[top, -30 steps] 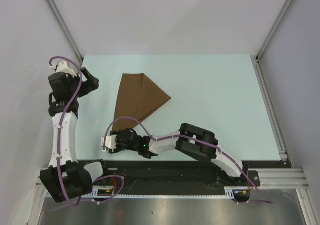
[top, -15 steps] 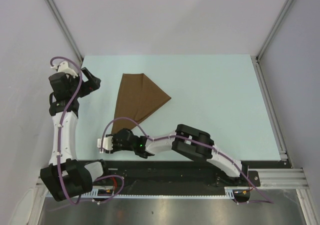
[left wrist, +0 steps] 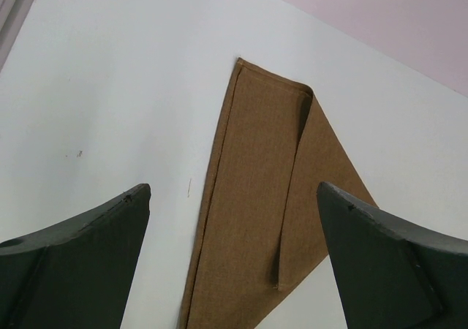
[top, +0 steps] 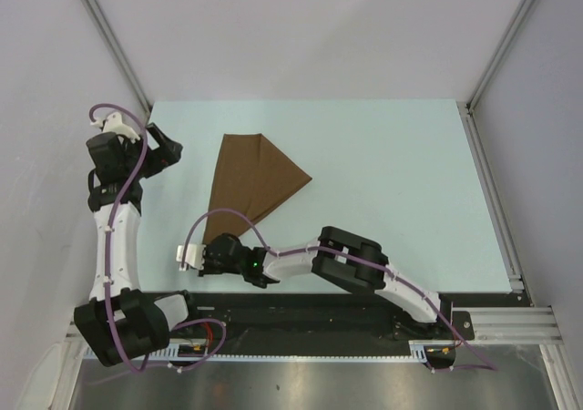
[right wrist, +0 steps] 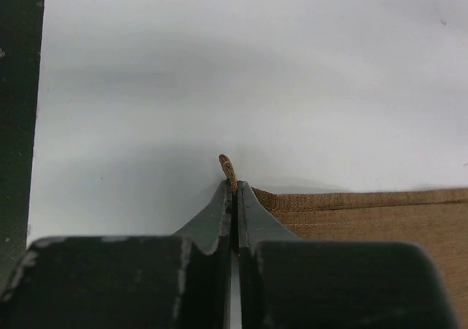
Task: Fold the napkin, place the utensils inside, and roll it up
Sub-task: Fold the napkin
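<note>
The napkin [top: 252, 180] lies on the pale table as a dark-brown folded triangle, its narrow tip pointing toward the arms. My right gripper [top: 209, 245] is low at that near tip. In the right wrist view the jaws [right wrist: 235, 188] are shut on the napkin [right wrist: 365, 213], and a small nub of cloth sticks out past the fingertips. My left gripper [top: 169, 148] hovers at the table's left edge, wide open and holding nothing. In its wrist view the napkin [left wrist: 256, 197] shows between its fingers [left wrist: 95, 256], with a folded flap on the right side. The utensils are out of view.
The table [top: 392, 173] is bounded by grey walls with aluminium posts [top: 496, 191] on the left and right. A black rail [top: 319, 308] runs along the near edge by the arm bases.
My right gripper has slid a little to the left at the napkin's near tip and closed on it. The left arm has barely moved.
</note>
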Action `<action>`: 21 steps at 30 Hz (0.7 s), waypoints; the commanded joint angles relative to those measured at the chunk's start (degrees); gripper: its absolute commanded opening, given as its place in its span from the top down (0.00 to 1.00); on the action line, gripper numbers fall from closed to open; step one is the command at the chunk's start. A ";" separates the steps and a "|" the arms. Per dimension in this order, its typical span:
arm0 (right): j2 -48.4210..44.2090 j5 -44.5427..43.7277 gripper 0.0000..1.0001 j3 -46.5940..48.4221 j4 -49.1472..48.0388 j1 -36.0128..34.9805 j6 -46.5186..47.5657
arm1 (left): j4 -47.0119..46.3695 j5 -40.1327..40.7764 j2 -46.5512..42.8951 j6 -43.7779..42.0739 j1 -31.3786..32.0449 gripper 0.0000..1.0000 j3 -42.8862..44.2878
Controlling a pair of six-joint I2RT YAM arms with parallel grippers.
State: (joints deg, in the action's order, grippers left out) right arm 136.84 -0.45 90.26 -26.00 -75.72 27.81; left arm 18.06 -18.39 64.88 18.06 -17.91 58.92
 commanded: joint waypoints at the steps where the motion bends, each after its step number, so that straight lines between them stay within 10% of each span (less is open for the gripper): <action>1: -5.43 -0.78 1.00 -0.08 -3.26 1.28 -8.82 | -2.16 -0.94 -0.02 1.01 -1.33 0.00 -0.20; 21: -24.60 -1.49 1.00 -20.64 -13.37 27.55 -39.50 | -2.51 -1.47 0.33 1.18 -3.01 0.00 -0.64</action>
State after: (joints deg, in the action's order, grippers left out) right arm 114.59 -1.67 73.41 -35.90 -49.17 -6.13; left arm 17.80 -18.50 65.08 18.17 -20.18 58.81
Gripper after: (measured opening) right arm 0.021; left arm 0.996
